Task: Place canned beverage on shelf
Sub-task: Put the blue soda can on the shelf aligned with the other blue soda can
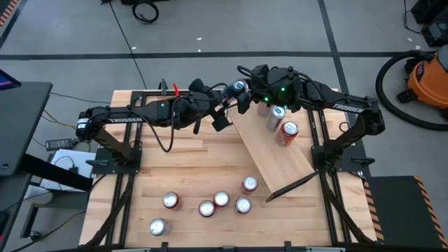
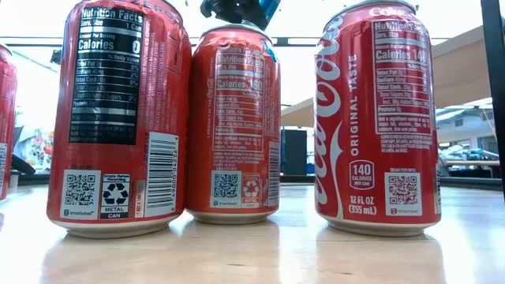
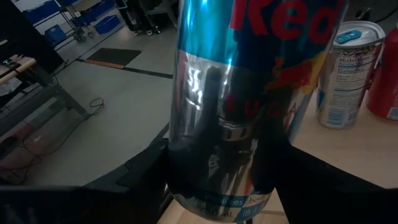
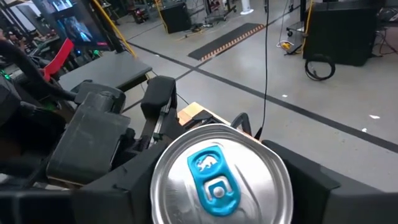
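A tall blue-and-silver beverage can (image 1: 239, 87) is held upright in the air over the table's far middle, off the far end of the shelf (image 1: 276, 157). The shelf is a light wood plank lying slantwise above the table. My left gripper (image 1: 229, 94) reaches in from the left and is shut on the can's body (image 3: 249, 106). My right gripper (image 1: 246, 92) reaches in from the right and is shut on the can's upper end (image 4: 217, 180). Three other cans (image 1: 278, 115) stand on the shelf's far half. My left gripper pinches the can's lower body (image 3: 186, 174) between its two fingers (image 3: 146, 171), coming nearly level from the table's left. The can stands upright in the hold; its base rests on nothing. My right gripper pinches the can just below its top rim (image 4: 168, 168), one finger (image 4: 118, 180) on each side. It comes nearly level from the table's right.
Several red cola cans (image 1: 221, 199) stand on the table's near half, three of them filling the low view (image 2: 237, 118). One more can (image 1: 157, 226) stands near the front left. A silver-blue can (image 3: 348, 74) and a red one (image 3: 385, 81) stand on the shelf right of the held can.
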